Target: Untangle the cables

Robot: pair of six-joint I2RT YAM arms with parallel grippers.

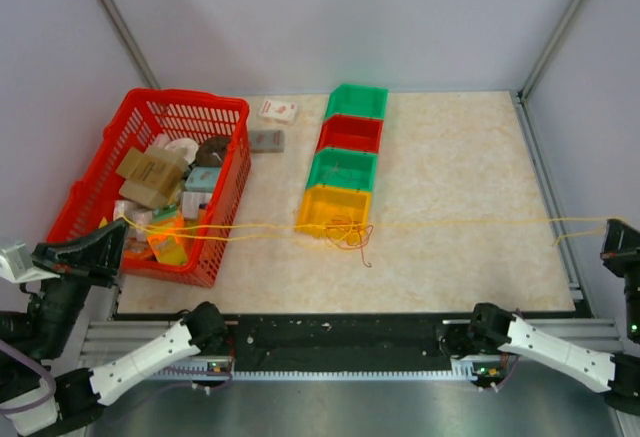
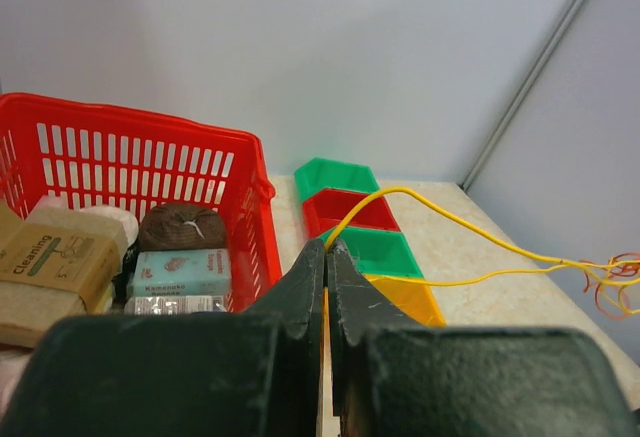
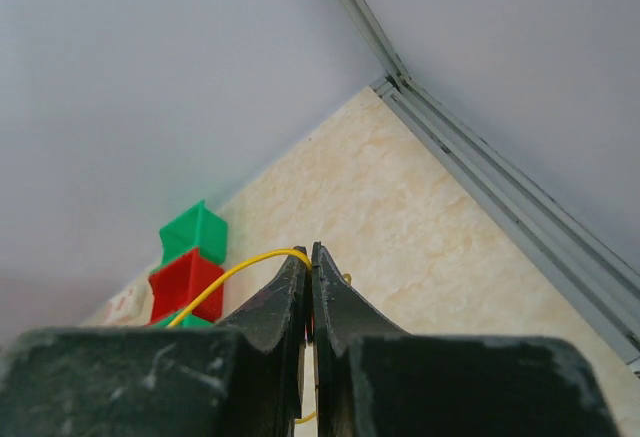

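Note:
A yellow cable (image 1: pixel 450 222) is stretched across the table from far left to far right. A small tangle of orange and red cables (image 1: pixel 348 232) hangs on it in front of the yellow bin (image 1: pixel 333 209). My left gripper (image 1: pixel 118 225) is shut on the yellow cable's left end over the red basket's near corner. In the left wrist view the yellow cable (image 2: pixel 420 197) comes out of the shut gripper (image 2: pixel 326 245) and the tangle (image 2: pixel 615 282) shows at right. My right gripper (image 1: pixel 612 229) is shut on the cable's right end; the right wrist view shows the cable (image 3: pixel 240 269) leaving the gripper (image 3: pixel 309 251).
A red basket (image 1: pixel 200 112) full of boxes and packets stands at the left. A row of green, red, green and yellow bins (image 1: pixel 348 137) runs down the middle. Two small packets (image 1: pixel 277 111) lie just right of the basket. A metal rail (image 1: pixel 548 192) borders the table's right edge.

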